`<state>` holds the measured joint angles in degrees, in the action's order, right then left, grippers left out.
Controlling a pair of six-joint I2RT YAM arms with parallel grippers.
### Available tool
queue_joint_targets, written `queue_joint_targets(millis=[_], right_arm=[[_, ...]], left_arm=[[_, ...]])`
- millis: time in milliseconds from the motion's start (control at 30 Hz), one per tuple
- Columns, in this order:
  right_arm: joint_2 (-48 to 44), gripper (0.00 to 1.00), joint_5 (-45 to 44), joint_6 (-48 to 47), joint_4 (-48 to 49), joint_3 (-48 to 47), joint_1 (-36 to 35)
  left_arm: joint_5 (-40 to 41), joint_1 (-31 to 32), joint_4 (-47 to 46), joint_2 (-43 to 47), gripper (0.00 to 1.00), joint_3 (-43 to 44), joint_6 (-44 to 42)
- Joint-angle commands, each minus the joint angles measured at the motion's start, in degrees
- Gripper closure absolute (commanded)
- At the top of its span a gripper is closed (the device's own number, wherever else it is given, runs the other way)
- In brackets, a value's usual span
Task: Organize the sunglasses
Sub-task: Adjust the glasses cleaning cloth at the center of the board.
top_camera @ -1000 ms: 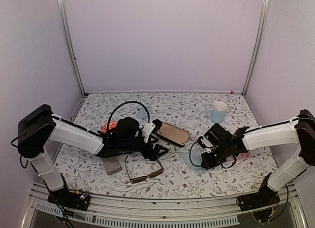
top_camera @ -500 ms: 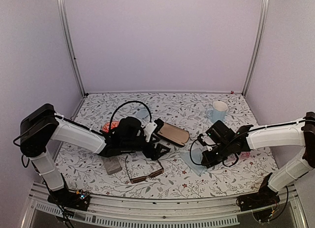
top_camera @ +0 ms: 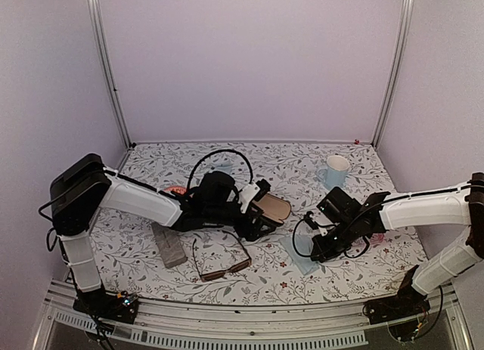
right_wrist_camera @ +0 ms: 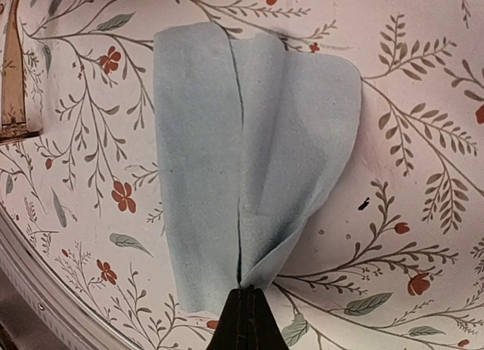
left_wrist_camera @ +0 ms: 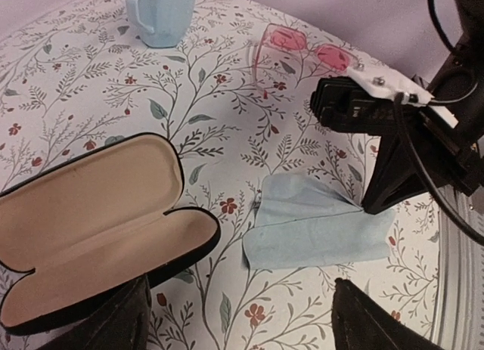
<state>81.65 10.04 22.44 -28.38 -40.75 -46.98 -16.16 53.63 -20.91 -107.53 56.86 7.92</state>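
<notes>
The brown-framed sunglasses (top_camera: 220,260) lie folded open at the front of the table, apart from both grippers. The pink-red sunglasses (left_wrist_camera: 301,47) (top_camera: 376,238) lie behind my right arm. My left gripper (top_camera: 259,221) (left_wrist_camera: 242,329) is open, low over the table at the near edge of the open black case (left_wrist_camera: 91,221) (top_camera: 274,206), with nothing between its fingers (left_wrist_camera: 113,320). My right gripper (right_wrist_camera: 248,295) (top_camera: 313,252) is shut on the near edge of a light blue cloth (right_wrist_camera: 249,161) (left_wrist_camera: 318,225), which puckers into a fold at the tips.
A grey rectangular case (top_camera: 170,246) lies front left. A pale blue mug (top_camera: 333,171) (left_wrist_camera: 160,13) stands at the back right. A red-orange item (top_camera: 176,190) shows behind my left arm. The metal rail (top_camera: 242,308) runs along the near edge.
My left arm has swung right and forward to the open black case, uncovering the grey case. My right gripper has closed on the cloth's edge and drawn it into a fold.
</notes>
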Motion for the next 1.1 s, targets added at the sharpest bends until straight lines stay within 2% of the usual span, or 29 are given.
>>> queue_joint_targets(millis=[0, 233, 633, 1067], right_arm=[[-2.8, 1.00, 1.0, 5.0, -1.4, 1.9, -0.4], [-4.4, 0.99, -0.1, 9.3, -0.6, 4.6, -0.4], [-5.0, 0.92, -0.8, 9.7, 0.4, 6.5, 0.3], [-5.9, 0.93, 0.8, 9.2, 2.1, 7.5, 0.3]], left_arm=[[-5.5, 0.7, 3.8, -4.3, 0.19, 5.2, -2.7], [-9.0, 2.7, 6.9, -11.2, 0.27, 12.4, -3.5], [-10.9, 3.9, 11.3, -19.2, 0.47, 20.9, -2.5], [-11.5, 4.4, 14.2, -23.9, 0.56, 25.9, -2.8]])
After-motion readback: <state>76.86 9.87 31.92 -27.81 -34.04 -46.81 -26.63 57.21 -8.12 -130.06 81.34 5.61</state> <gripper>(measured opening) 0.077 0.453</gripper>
